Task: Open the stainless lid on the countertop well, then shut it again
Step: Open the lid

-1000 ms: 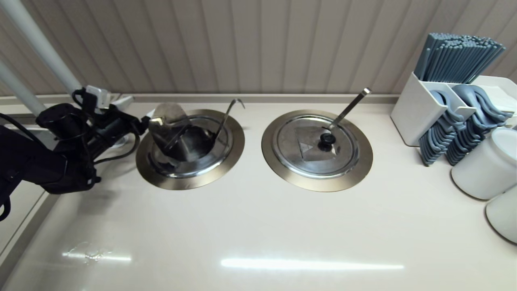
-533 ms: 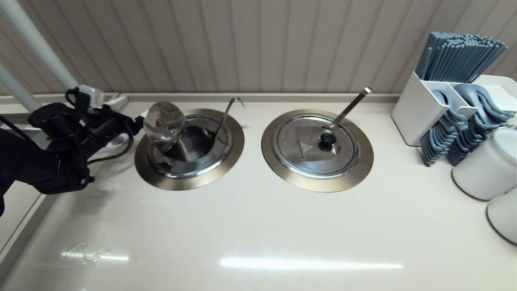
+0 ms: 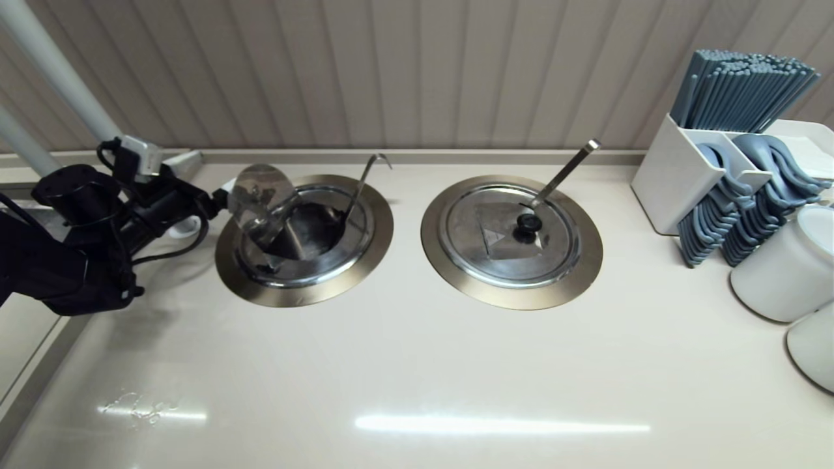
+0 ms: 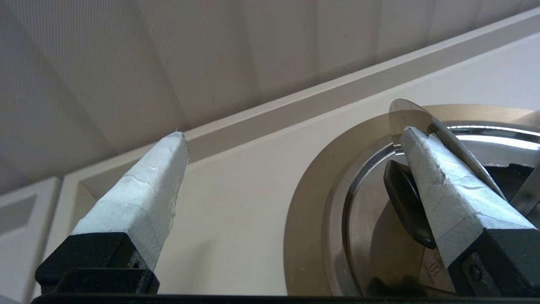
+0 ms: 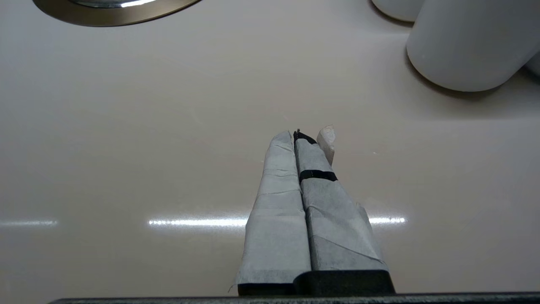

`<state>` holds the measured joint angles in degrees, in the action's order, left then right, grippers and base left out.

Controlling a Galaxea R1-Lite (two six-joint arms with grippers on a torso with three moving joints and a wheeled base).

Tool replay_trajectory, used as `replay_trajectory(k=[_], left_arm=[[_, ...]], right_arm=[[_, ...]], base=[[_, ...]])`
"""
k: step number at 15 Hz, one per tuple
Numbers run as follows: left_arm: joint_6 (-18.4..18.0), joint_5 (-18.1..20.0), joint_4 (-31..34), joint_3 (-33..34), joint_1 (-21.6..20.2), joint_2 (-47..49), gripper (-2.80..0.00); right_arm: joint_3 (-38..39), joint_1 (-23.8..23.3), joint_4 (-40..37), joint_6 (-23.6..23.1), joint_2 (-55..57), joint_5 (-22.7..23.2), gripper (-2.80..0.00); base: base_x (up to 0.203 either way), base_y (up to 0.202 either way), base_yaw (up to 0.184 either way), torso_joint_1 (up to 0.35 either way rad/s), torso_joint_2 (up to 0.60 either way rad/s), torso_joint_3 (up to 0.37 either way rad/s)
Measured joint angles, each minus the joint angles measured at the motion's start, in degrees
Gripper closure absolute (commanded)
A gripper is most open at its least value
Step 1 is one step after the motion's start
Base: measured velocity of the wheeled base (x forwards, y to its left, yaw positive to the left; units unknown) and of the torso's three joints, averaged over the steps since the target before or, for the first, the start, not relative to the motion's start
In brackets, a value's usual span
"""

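Observation:
The stainless lid point(image 3: 260, 192) stands tilted up on its edge at the left side of the countertop well point(image 3: 365, 260), so the dark inside of the well shows. A thin hook-ended ladle handle point(image 3: 363, 182) rises from the well. My left gripper point(image 3: 218, 195) reaches in from the left and is open wide. In the left wrist view the left gripper point(image 4: 293, 133) has one taped finger point(image 4: 438, 185) lying along the lid point(image 4: 403, 112), right beside its black knob point(image 4: 405, 207). The other finger hangs free over the counter. My right gripper point(image 5: 297, 135) is shut and empty, low over bare counter.
A second well point(image 3: 449, 260) to the right is covered by a lid point(image 3: 502, 241) with a flat ladle handle. A white caddy point(image 3: 671, 176) of chopsticks and spoons and white cups point(image 3: 782, 267) stand at the far right. The wall runs close behind, and the counter ends at left.
The left arm has drawn back a little to the left, and the lid has tipped further that way and stands steeper. The right arm has not moved.

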<state>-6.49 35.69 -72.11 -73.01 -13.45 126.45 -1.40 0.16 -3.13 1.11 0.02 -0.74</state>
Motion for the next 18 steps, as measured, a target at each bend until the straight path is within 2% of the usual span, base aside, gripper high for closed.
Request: replay_trajectory(k=[2, 8, 12, 16, 18], left_arm=[[-0.7, 0.2, 0.0, 0.7, 0.2, -0.8, -2.8], [2.1, 0.6, -0.2, 2.8, 0.4, -4.7, -2.8], [2.1, 4.0, -0.2, 5.2, 0.3, -6.1, -2.8], [2.0, 4.0, -0.1, 4.7, -0.7, -5.9, -2.8], [0.7, 3.7, 0.3, 3.7, -0.9, -4.9, -2.8]], right_arm=[[0.0, 0.0, 0.0, 0.0, 0.0, 0.0, 0.0], [0.0, 0.0, 0.0, 0.0, 0.0, 0.0, 0.0], [0.0, 0.0, 0.0, 0.0, 0.0, 0.0, 0.0], [0.0, 0.0, 0.0, 0.0, 0.0, 0.0, 0.0], [0.0, 0.0, 0.0, 0.0, 0.0, 0.0, 0.0]], base=[[0.0, 0.0, 0.0, 0.0, 0.0, 0.0], [0.0, 0.0, 0.0, 0.0, 0.0, 0.0], [0.0, 0.0, 0.0, 0.0, 0.0, 0.0], [0.0, 0.0, 0.0, 0.0, 0.0, 0.0], [0.0, 0.0, 0.0, 0.0, 0.0, 0.0]])
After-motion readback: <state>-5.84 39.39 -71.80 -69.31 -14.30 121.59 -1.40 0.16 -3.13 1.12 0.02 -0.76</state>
